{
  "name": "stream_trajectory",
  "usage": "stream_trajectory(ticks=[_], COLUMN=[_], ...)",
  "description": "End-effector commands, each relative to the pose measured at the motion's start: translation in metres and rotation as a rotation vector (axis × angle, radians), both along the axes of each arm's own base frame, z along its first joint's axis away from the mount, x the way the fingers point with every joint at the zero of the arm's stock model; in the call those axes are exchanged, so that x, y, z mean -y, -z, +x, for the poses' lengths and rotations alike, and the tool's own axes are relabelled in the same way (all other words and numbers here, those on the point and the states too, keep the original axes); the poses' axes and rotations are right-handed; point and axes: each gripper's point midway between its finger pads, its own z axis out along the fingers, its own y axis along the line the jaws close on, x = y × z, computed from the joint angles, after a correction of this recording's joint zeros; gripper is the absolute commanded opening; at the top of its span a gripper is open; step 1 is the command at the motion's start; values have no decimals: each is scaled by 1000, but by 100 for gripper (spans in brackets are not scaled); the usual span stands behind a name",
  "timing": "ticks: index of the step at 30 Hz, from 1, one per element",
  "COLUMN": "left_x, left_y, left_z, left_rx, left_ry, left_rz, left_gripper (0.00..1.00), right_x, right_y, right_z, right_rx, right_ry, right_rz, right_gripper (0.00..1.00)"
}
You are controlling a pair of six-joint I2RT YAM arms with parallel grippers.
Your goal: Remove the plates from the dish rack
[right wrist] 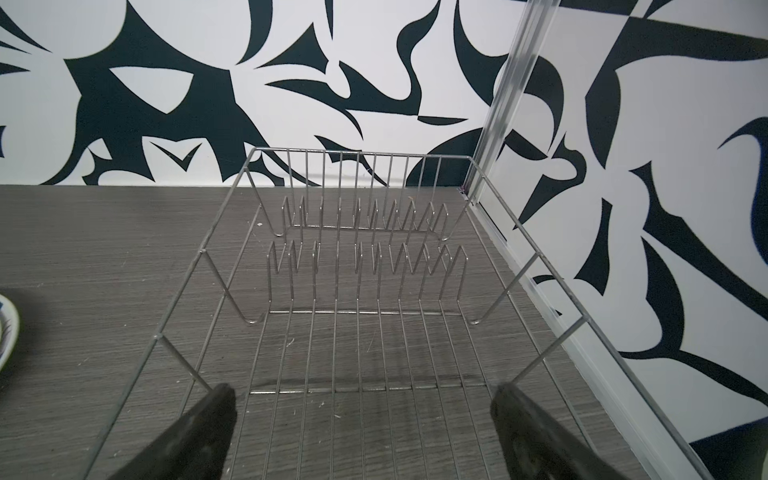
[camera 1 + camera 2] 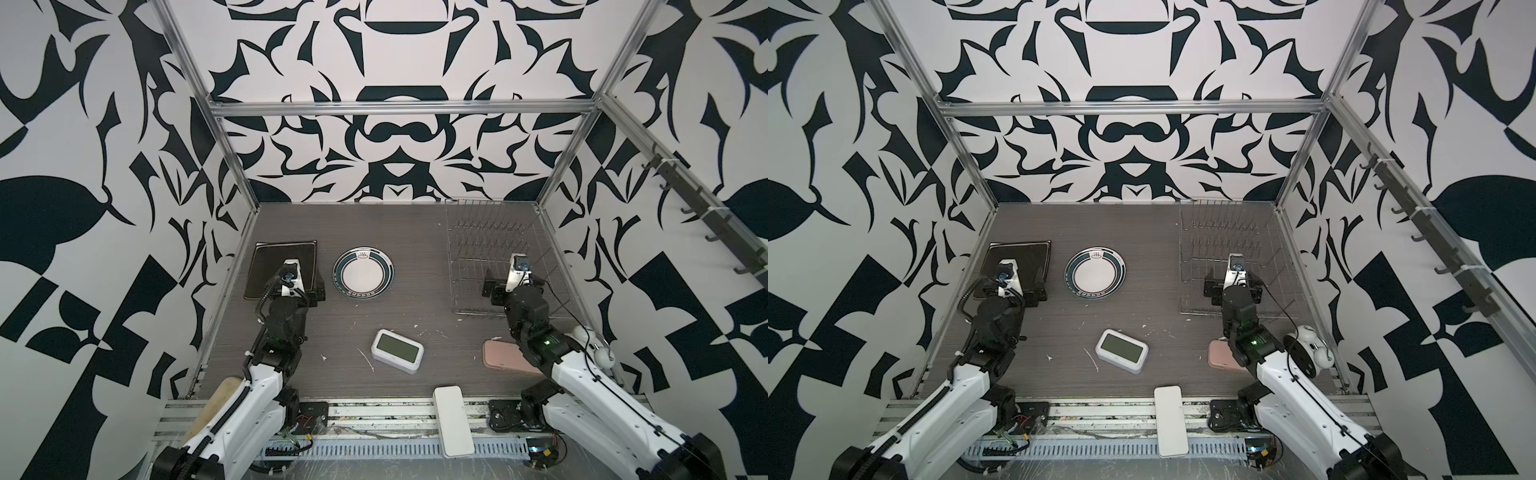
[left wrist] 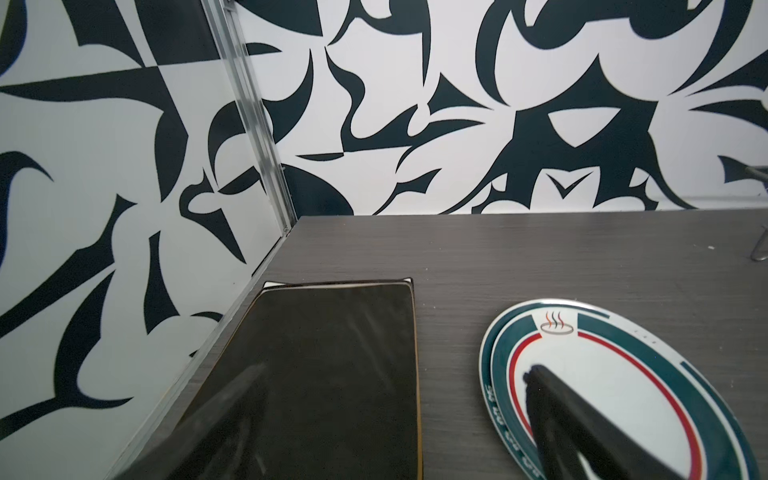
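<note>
Left gripper [image 3: 397,372] jaws wide, empty, over the dark square plate [image 2: 268,266] at 10 o'clock. Round teal-rimmed plate [image 2: 363,272] at 11. Dish rack [image 2: 478,257] at 2 looks empty. Right gripper [image 1: 362,390] spread wide, empty, above the rack's near end. A low retract could snag a wire and drag the rack.

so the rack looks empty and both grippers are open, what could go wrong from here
1. The right gripper hangs open over the near end of the dish rack; moving off low could snag a wire and drag it.
2. The left gripper, also open, has one finger over the dark square plate and one over the round plate; dropping or swinging sideways could knock either.
</note>
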Motion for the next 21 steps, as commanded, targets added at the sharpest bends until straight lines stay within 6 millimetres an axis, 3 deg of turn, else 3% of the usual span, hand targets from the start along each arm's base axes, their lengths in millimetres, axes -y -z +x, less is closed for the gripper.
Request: stream_trajectory(ticks=[1, 5, 12, 15, 21], left_x=[-8, -6, -24, -16, 3], left_y=[-1, 19, 43, 69, 74], left_z=[-1, 10, 27, 36, 51], left_rx=[73, 36, 76, 5, -20], left_ry=[-43, -50, -185, -142, -46], left_rz=[-17, -16, 29, 44, 101], left_gripper=[99, 99, 99, 99, 99], right_x=[8, 11, 16, 19, 29], right_y=[-9, -7, -2, 0, 12], right_z=[2, 2, 3, 3, 9], right_rx=[44, 44, 37, 37, 23], right_ry=[40, 53, 66, 73, 98], right_rz=[-9, -12, -21, -26, -14], right_gripper=[100, 100, 100, 100, 100])
